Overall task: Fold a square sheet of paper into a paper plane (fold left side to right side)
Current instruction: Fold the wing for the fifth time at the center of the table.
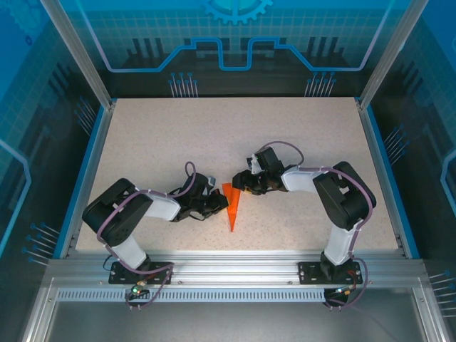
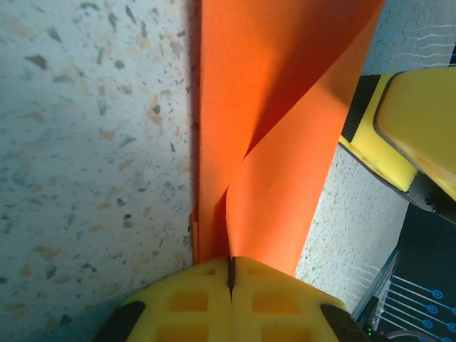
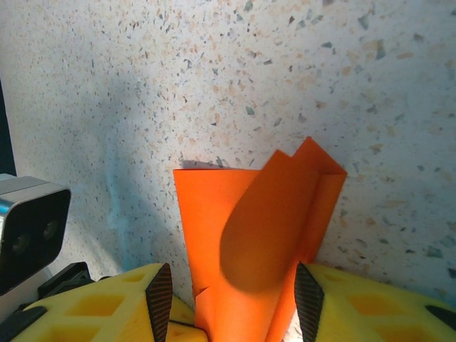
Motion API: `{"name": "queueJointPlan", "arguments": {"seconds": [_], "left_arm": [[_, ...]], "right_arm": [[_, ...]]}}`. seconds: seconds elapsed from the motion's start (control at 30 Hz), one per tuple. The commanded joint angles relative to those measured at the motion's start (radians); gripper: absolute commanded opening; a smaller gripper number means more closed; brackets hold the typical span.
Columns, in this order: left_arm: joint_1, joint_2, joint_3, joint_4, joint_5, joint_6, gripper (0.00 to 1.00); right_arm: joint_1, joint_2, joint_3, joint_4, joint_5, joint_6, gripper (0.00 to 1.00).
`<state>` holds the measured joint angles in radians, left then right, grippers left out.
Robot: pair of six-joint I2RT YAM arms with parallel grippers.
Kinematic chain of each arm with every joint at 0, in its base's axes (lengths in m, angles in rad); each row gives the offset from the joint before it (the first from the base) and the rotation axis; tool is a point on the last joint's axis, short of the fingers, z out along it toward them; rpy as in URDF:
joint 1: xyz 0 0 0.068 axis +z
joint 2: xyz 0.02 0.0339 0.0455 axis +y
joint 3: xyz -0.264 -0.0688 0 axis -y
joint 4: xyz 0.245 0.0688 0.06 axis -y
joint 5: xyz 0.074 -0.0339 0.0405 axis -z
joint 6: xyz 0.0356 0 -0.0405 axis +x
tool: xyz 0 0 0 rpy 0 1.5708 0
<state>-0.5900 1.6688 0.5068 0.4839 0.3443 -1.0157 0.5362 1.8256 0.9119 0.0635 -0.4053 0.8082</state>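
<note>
we find the orange paper plane (image 1: 231,206) just below the middle of the top view, a slim dart lying on the speckled counter (image 1: 299,135), its tip toward the bottom of the frame and its broad end between the two arms. the left pincer (image 1: 216,204) reaches it from the left and the right pincer (image 1: 241,187) from the upper right, the two near each other. in the left wrist view the left pincer (image 2: 230,274) is closed tight at the bottom of the frame, and an edge of the paper runs into the seam between its yellow fingers (image 2: 278,299), so we judge it has that layer pinched. in the right wrist view the right pincer (image 3: 234,306) stands partly open with the paper between its dark pads (image 3: 159,299); we cannot tell whether they press on it. one flap is lifted and curled, not creased flat. what we think could go wrong: if the left pincer draws the flap across while the other end is loose, the whole plane may slide on the smooth counter and the crease land crooked; if that end is pinned too hard, the thin paper may tear or wrinkle at the pinch; let go early, the flap would likely spring back. the two pincers are also near enough to bump. no container is in play; the plane lies straight on the counter.
</note>
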Motion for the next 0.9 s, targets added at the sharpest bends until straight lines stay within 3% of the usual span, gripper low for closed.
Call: {"name": "queueJointPlan", "arguments": {"seconds": [0.0, 0.57, 0.87], "left_arm": [[0.007, 0.014, -0.014, -0.003, -0.015, -0.001, 0.00], [0.006, 0.020, -0.016, 0.006, -0.010, -0.002, 0.00], [0.007, -0.013, -0.030, 0.013, -0.016, 0.000, 0.00]], "right_arm": [[0.005, -0.022, 0.015, -0.042, 0.026, -0.009, 0.52], [0.020, 0.034, 0.050, -0.037, -0.004, -0.007, 0.52], [0.035, 0.086, 0.134, -0.238, 0.058, -0.039, 0.53]]}}
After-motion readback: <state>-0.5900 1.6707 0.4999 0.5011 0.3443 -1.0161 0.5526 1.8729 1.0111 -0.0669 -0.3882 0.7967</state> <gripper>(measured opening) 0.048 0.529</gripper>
